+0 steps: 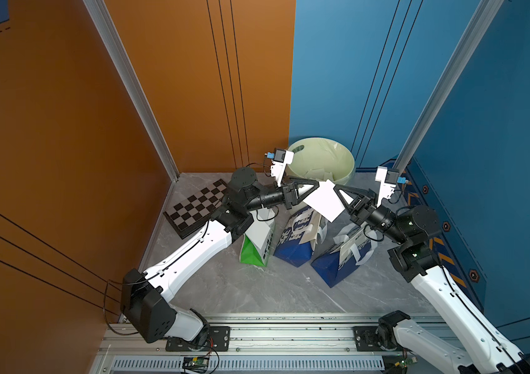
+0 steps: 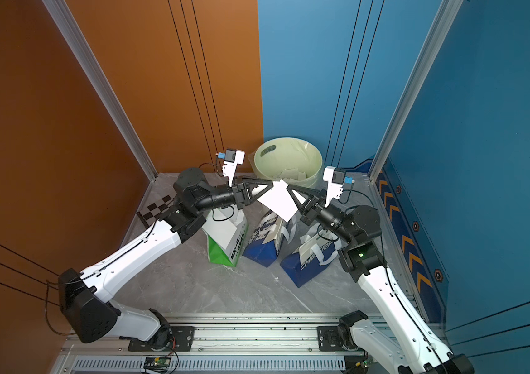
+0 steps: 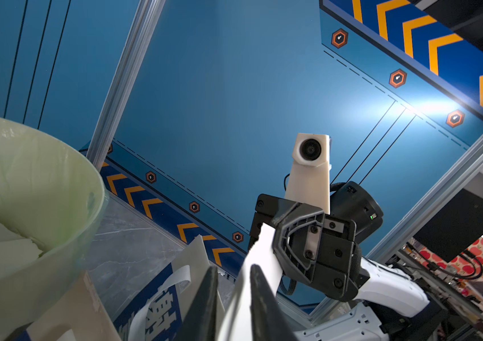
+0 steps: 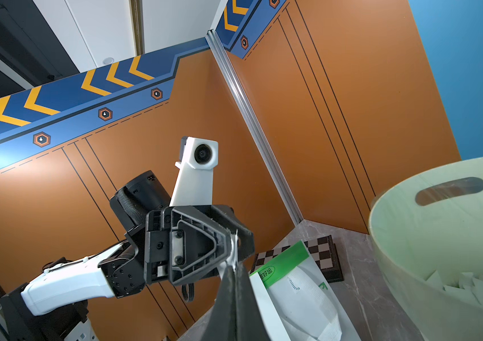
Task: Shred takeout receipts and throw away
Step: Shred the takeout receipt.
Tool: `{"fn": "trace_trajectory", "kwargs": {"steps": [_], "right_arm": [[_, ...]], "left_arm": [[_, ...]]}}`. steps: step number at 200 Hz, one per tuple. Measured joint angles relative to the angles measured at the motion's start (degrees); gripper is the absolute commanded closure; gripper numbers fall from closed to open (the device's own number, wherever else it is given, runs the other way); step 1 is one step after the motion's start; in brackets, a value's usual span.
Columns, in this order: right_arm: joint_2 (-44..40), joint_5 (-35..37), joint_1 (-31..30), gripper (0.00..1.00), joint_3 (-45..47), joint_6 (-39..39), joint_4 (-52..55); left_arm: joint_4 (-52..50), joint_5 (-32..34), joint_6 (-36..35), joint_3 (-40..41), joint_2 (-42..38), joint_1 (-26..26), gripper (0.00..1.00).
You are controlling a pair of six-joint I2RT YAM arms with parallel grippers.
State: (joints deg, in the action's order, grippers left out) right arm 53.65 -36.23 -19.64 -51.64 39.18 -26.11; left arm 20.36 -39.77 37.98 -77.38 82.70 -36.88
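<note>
Pinched by right gripper only, with the left still closing on it, hangs whole, not yet torn: takeout receipt, in both top views a white sheet caught between two opposed sets of fingertips. Being taken on one side of its upper corner by left gripper, pads still closing onto the paper edge, with a small gap to be seen from the left wrist view. Clamped on the other side of that corner by right gripper, fingers pressed tight together on the sheet. Sits just below and between both grippers, long axis seemingly running down and away from the fingers toward the blue-white paper bag underneath, though foreshortened. Equally near to either arm, so no reaching needed.

Judged step: left gripper taking hold of the sheet, so that the right can let go and regrip. A rip after that would call for drawing the two pinches apart across the short width, so as to split along the long axis. Lying just beyond the fingertips, on the far side: pale green waste bin, white paper scraps already inside. Possible snag: paper slipping from one pinch instead of tearing.
</note>
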Motion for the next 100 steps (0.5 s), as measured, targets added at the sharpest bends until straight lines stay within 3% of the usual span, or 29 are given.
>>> {"fn": "trace_trajectory", "kwargs": {"steps": [5, 35, 48, 59, 72, 100], "right_arm": [[0.0, 0.0, 0.0, 1.0, 0.0, -0.2, 0.0], [-0.3, 0.3, -0.3, 1.0, 0.0, -2.1, 2.4], [-0.8, 0.4, -0.3, 0.66, -0.3, -4.2, 5.4], [-1.2, 0.4, -0.4, 0.51, -1.7, -7.1, 10.8], [-1.3, 0.9, -0.9, 0.42, -4.7, -12.5, 18.8], [-1.5, 3.5, -1.7, 0.38, -12.0, -23.7, 34.4]], "left_arm": [[0.2, 0.0, -0.3, 0.0, 0.1, 0.0, 1.0], [0.6, -0.3, -0.5, 0.0, 0.7, -0.3, 1.0], [0.7, -0.4, -1.6, 0.6, 0.5, -0.3, 1.0], [1.0, -0.1, -3.3, 2.3, 0.0, -0.3, 1.0], [0.9, 0.3, -6.3, 5.1, -1.3, -0.2, 1.0], [-1.0, 0.5, -14.5, 8.3, -3.7, 0.5, 1.0]]}}
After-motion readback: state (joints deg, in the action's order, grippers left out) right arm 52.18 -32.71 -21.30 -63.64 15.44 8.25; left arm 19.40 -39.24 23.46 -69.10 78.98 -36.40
